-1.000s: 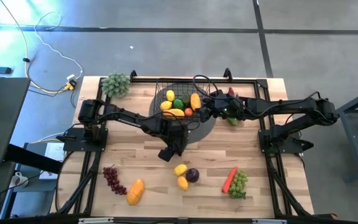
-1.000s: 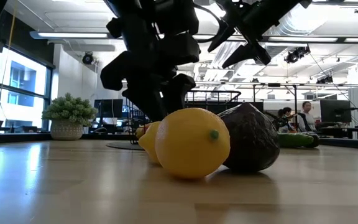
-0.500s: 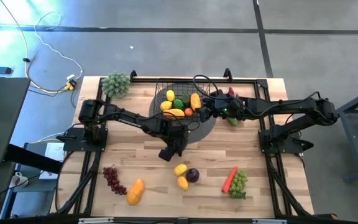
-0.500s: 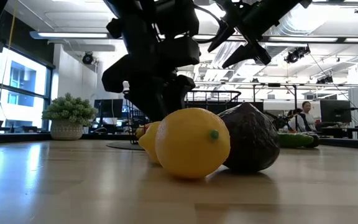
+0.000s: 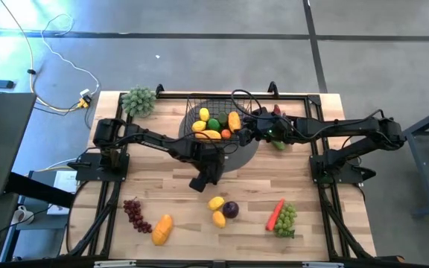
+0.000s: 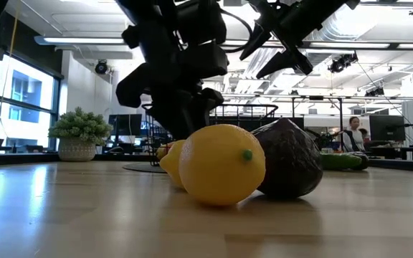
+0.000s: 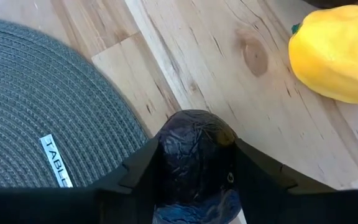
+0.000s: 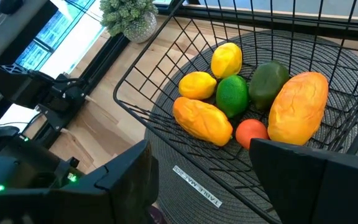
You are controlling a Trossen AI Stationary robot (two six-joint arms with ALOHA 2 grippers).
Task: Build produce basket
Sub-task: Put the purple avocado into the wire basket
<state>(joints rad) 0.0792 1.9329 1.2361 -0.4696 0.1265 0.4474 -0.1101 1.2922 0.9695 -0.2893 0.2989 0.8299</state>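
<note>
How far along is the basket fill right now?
Done: several fruits lie in the basket, among them a mango. In hand: the left gripper grips a dark plum beside the grey mat. Left: lemons, purple grapes, carrot, green grapes.

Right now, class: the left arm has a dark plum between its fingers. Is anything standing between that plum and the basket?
Nothing visible does. The plum sits between the left gripper fingers, just off the grey mat. The basket stands on that mat, open-topped; only its wire wall must be cleared.
</note>
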